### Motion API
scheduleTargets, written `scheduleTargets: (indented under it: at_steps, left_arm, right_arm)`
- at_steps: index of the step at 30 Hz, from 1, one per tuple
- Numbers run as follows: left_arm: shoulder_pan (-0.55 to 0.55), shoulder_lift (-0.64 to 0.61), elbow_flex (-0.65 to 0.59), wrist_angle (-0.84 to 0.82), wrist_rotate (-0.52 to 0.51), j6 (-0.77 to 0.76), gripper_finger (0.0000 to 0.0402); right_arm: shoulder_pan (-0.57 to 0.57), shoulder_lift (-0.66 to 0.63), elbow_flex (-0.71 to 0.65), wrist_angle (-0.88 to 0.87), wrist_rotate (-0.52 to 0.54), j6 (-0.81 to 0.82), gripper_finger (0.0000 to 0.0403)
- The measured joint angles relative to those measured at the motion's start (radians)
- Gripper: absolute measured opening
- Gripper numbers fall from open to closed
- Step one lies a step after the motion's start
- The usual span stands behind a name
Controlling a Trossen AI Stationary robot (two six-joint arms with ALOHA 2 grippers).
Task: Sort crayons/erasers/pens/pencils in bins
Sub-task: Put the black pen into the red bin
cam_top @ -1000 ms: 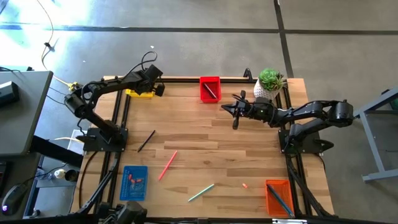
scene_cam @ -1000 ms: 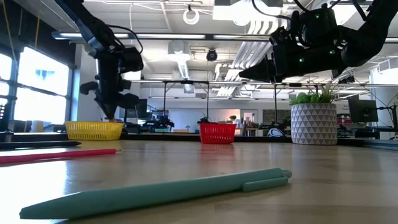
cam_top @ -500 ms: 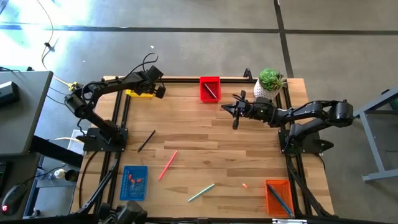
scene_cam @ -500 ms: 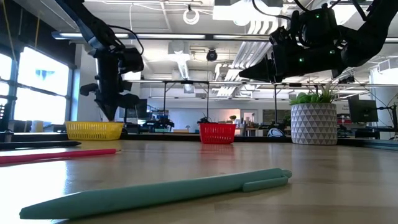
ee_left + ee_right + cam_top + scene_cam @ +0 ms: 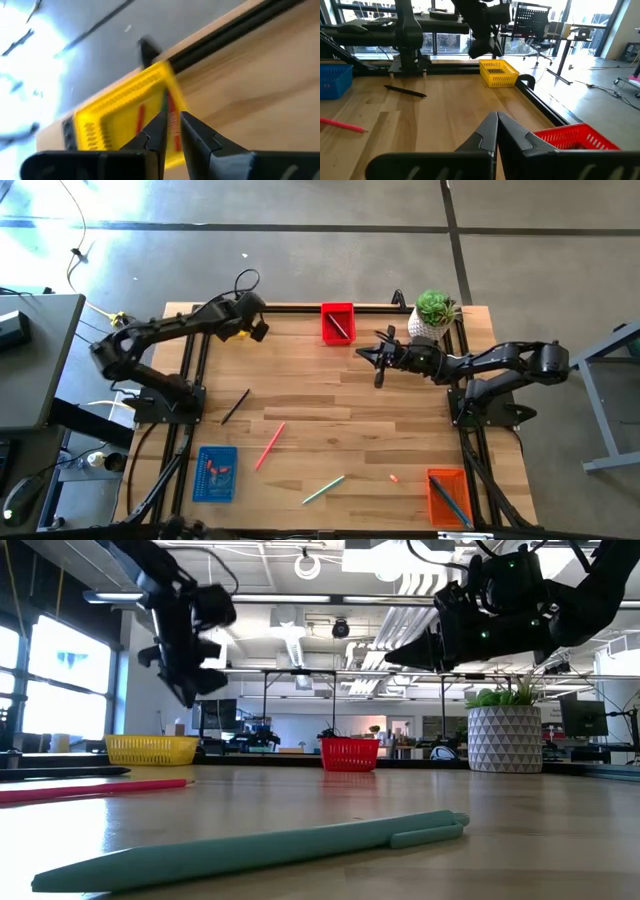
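wood table [image 5: 330, 410] | office behind | left jaws narrowly parted, empty | right closed, empty

Yellow bin [image 5: 227, 331], red bin [image 5: 337, 322], blue bin [image 5: 215, 473] and orange bin [image 5: 447, 497] (all mesh-sided) on pale wood-grain table [image 5: 320, 400].

Two dark, jointed arms carry looped black cables, each ending in a black two-fingered tool.

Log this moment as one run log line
left gripper: above yellow bin, fingers slightly apart, empty | right gripper: shut, beside red bin
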Motion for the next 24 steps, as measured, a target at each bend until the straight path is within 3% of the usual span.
scheduleTargets:
  at_steps: [9, 15, 24]
  left_arm:
    - [-0.353, -0.127, 0.0, -0.005, 0.23, 0.09, 0.0002]
    - [-0.524, -0.107, 0.0, -0.163, 0.43, -0.046, 0.0001]
    - [-0.698, -0.038, 0.0, -0.211, 0.476, -0.3, 0.0033]
  right_arm:
    - [0.042, -0.096, 0.0, -0.125, 0.018, -0.022, 0.0]
    - [0.058, -0.118, 0.0, -0.169, 0.037, -0.027, 0.0]
    - [0.058, -0.118, 0.0, -0.202, 0.037, -0.03, 0.0]
